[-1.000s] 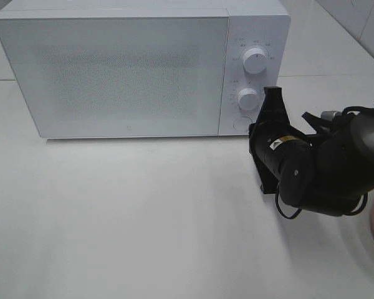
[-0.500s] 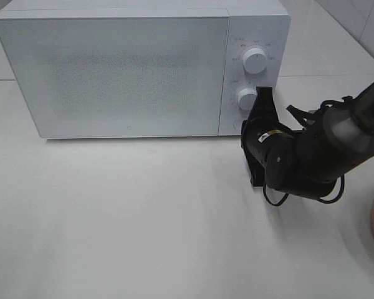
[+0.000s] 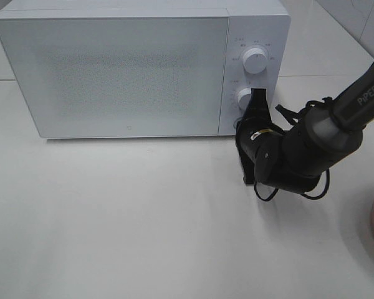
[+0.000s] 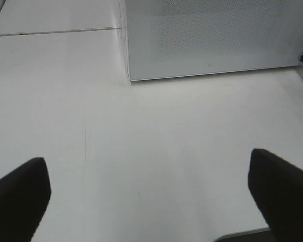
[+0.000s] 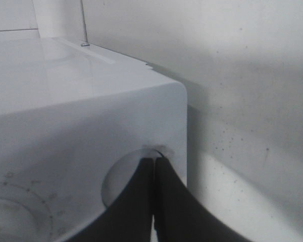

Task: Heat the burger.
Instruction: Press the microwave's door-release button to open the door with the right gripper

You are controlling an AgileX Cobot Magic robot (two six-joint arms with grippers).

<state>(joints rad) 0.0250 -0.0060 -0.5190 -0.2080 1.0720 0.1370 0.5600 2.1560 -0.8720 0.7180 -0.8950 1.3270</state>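
The right fingers [image 5: 136,201] are pressed together, tips touching the round button [image 5: 121,176] on the microwave [image 3: 124,68] panel. The left fingers [image 4: 20,196] are spread wide and empty above the table [image 3: 112,218], with the microwave ahead of them. The burger shows in no view, so its position cannot be told.

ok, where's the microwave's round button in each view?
Exterior high: button lowest on the control panel, under the lower dial, half hidden by the right arm.
Left wrist: not in it; the microwave is cut off before its panel.
Right wrist: the button, a round dent, at the right gripper's shut jaws.
Shared landmark: the microwave's white front.
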